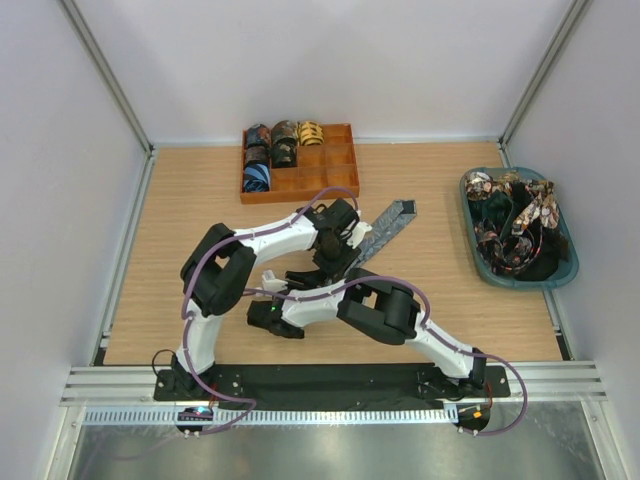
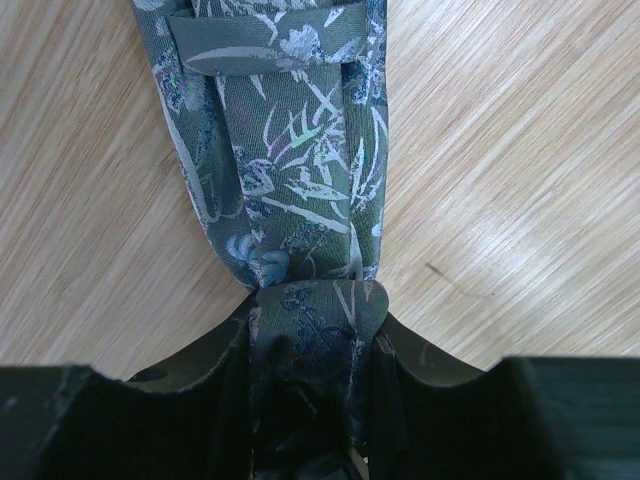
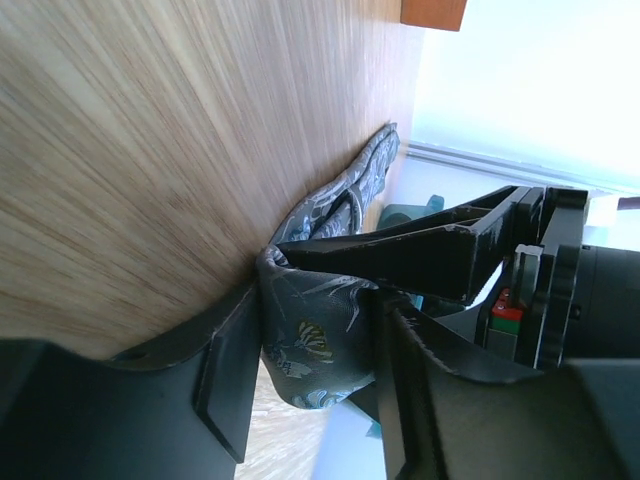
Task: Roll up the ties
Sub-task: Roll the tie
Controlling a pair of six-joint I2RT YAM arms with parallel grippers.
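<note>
We see the grey-blue tie [image 1: 388,222] lying flat in the middle of the wooden table [image 1: 450,300], running up and to the right from the arms. Our left claw [image 2: 315,325] is clamped on its near end. Our right claw [image 3: 318,345] seems pressed onto the bunched fabric there too, though that view is cramped.

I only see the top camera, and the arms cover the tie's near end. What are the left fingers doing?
Observer: In the left wrist view, the left fingers are clamped on the grey-blue tie.
Operator: And the right?
Observer: The right fingers have a bunched fold of that same tie between them.
Operator: Which face is up?
Observer: The back; its keeper loop shows.
</note>
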